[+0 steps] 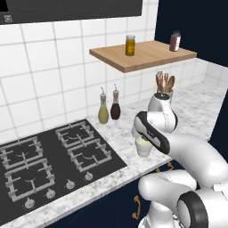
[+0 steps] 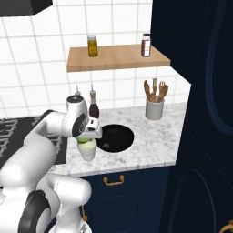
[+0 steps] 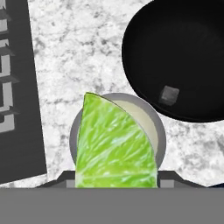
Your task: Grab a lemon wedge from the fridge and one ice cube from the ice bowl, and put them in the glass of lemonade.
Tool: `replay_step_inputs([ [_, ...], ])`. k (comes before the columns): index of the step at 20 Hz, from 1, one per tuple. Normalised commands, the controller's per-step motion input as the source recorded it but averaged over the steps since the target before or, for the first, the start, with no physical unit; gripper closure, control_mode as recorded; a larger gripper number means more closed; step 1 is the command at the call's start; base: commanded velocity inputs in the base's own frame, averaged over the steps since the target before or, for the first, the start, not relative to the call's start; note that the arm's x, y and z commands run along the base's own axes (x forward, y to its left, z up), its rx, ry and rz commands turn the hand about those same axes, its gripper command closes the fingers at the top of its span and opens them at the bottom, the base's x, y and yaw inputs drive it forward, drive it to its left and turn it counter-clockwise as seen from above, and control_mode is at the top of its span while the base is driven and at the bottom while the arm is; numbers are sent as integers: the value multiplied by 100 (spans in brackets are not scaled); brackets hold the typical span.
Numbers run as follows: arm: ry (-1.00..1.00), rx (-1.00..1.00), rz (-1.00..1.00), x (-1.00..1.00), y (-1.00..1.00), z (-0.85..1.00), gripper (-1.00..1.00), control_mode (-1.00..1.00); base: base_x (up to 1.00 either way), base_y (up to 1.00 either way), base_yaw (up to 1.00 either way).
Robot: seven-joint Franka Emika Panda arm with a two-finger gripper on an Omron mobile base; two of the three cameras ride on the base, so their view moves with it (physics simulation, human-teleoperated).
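Observation:
My gripper (image 2: pixel 86 135) is shut on the lemon wedge (image 3: pixel 114 144), a yellow-green slice that hangs directly over the mouth of the glass of lemonade (image 3: pixel 160 129). In the right base view the wedge (image 2: pixel 83 140) sits just at the rim of the whitish tumbler (image 2: pixel 88 153), which stands on the marble counter near its front edge. The left base view has the glass (image 1: pixel 143 148) partly behind my forearm. Just right of the glass lies the black ice bowl (image 2: pixel 114 137), and a single ice cube (image 3: pixel 169 95) rests in it. The fridge is out of view.
An oil bottle (image 1: pixel 103 111) and a vinegar bottle (image 1: pixel 115 107) stand by the tiled wall behind the glass. A black gas hob (image 1: pixel 44 160) lies to the left. A white crock of wooden utensils (image 2: pixel 154 108) stands at the back right, under a wooden shelf (image 2: pixel 118 57). Tall navy cabinets (image 2: pixel 209 113) close off the right side.

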Motion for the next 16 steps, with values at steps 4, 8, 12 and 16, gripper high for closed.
replay_step_inputs([
  [4, 0, 0, 0, 29, 0, -5, 100, -100, 0, 0, 0],
  [8, 0, 0, 0, 0, 0, -26, 100, -100, 0, 0, 0],
  [12, 0, 0, 0, 1, 0, -20, 100, -100, 0, 0, 0],
  [16, 0, 0, 0, 0, 0, 0, 100, -100, 0, 0, 0],
])
